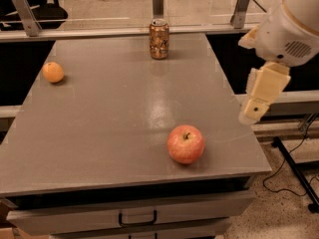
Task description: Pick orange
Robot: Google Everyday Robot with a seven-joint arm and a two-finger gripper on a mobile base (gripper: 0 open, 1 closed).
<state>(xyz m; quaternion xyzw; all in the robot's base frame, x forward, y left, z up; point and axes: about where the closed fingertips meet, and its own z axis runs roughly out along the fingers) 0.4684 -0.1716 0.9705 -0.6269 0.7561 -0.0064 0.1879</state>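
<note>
Three things sit on the bench [99,133] in the camera view: the orange [53,72] by the far left edge, a drink can [159,39] upright at the far middle, and an apple [186,143] near the front, right of centre. All are well apart. The gripper [251,111] hangs beyond the bench's right edge, across the whole top from the orange and holding none of them. It is fully open. I judge the approach is barely begun. Next I must carry it left, clear of apple and can, then descend on the orange.
</note>
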